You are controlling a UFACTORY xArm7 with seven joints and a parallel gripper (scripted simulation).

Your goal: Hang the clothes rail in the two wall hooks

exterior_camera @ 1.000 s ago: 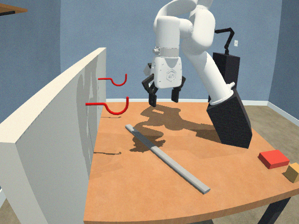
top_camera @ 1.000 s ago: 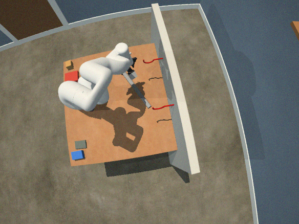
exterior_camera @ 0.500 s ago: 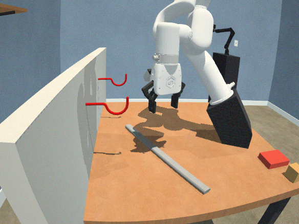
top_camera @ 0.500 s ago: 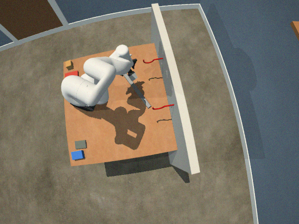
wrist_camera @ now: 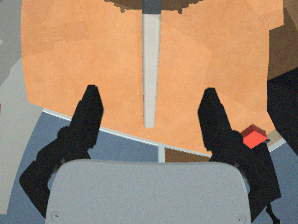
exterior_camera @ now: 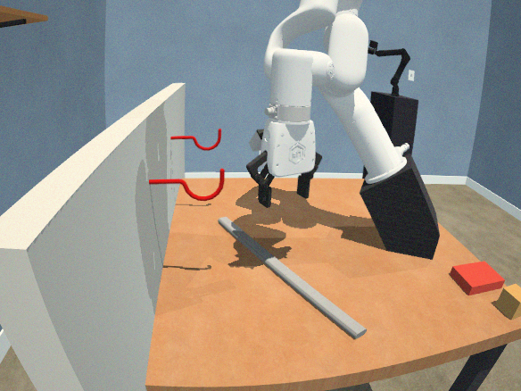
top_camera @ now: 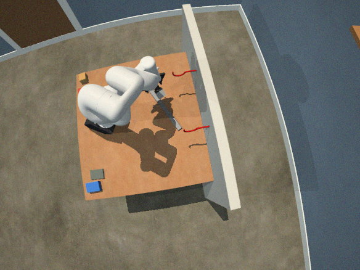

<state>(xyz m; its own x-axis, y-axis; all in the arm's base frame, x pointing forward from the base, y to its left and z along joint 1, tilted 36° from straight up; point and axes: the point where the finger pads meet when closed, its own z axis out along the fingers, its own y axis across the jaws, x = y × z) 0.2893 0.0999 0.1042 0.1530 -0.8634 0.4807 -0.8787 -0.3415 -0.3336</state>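
Observation:
The grey clothes rail [exterior_camera: 290,276] lies flat on the wooden table, running diagonally from near the wall toward the front edge. It also shows in the top view [top_camera: 167,111] and in the wrist view [wrist_camera: 150,50], between my fingers' lines but farther off. Two red hooks [exterior_camera: 202,142] [exterior_camera: 196,187] stick out of the white wall [exterior_camera: 89,214]; both are empty. They also show from above [top_camera: 184,73] [top_camera: 196,128]. My gripper [exterior_camera: 284,194] is open and empty, hovering above the rail's near end.
A red block [exterior_camera: 476,277] and a tan cube [exterior_camera: 509,301] lie at one table edge. A grey block [top_camera: 97,174] and a blue block [top_camera: 93,187] lie at the far corner. The arm's dark base [exterior_camera: 399,210] stands behind the gripper.

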